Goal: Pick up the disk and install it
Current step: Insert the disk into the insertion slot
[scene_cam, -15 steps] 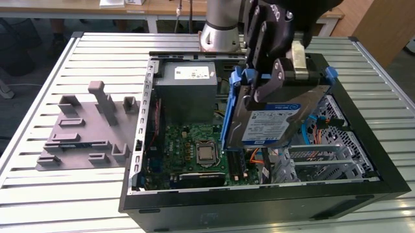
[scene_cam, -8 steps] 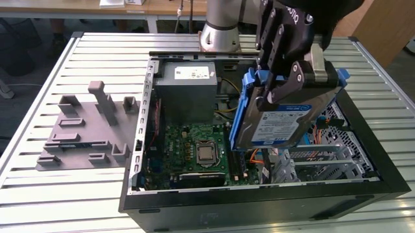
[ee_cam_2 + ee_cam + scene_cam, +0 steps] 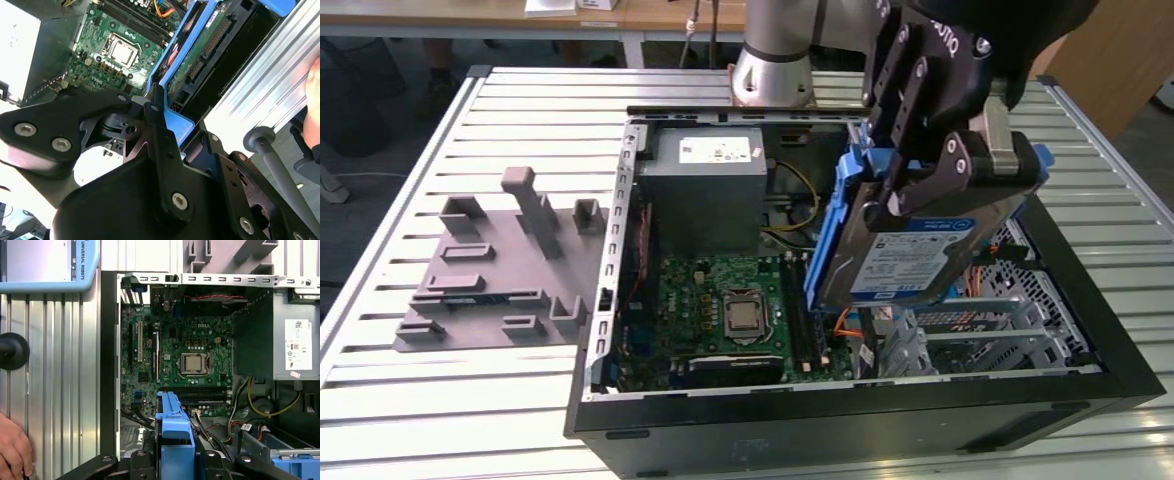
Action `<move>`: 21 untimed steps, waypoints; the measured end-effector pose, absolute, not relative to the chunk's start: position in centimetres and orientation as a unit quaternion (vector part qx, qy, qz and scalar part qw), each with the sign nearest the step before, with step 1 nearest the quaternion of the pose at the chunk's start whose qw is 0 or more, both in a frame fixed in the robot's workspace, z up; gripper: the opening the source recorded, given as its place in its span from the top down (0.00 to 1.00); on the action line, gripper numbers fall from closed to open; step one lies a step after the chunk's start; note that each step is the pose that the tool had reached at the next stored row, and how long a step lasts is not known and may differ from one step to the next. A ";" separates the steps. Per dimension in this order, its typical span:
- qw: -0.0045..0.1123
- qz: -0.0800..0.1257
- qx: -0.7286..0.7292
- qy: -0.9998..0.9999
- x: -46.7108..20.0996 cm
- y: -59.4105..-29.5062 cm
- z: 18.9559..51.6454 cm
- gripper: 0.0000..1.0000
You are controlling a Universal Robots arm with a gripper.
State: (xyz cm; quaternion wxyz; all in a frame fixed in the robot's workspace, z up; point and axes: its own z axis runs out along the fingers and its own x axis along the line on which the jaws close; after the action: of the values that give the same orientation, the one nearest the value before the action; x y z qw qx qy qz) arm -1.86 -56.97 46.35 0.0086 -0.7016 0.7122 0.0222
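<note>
The disk [image 3: 907,255] is a silver drive with a blue-and-white label and a blue carrier frame. It hangs on edge, tilted, above the drive cage side of the open computer case [image 3: 854,415], at the exterior view's right. My gripper [image 3: 954,175] is shut on its upper end, its black fingers [image 3: 907,190] clamping the frame. In the second wrist view the disk's blue frame [image 3: 175,125] and green circuit board sit just past the fingers [image 3: 152,115]. In the first wrist view the blue frame [image 3: 175,440] sticks up between the jaws, over the motherboard [image 3: 195,355].
The case holds a grey power supply [image 3: 707,185], the motherboard [image 3: 720,310] and a metal drive cage [image 3: 1001,325]. A grey holder plate with upright posts [image 3: 494,270] lies on the slatted table at the exterior view's left. A person's hand [image 3: 12,447] rests near the case.
</note>
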 end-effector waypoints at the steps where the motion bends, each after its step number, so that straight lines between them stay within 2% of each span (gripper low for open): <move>1: 0.009 0.022 -0.702 0.712 -1.7 -57.0 46.3 0.64; 21: 0.009 0.022 -0.702 0.712 1.3 -57.8 45.6 0.64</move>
State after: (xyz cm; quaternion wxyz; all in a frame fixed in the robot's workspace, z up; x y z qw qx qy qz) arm 1.32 -57.76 45.57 0.0086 -0.7015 0.7123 0.0222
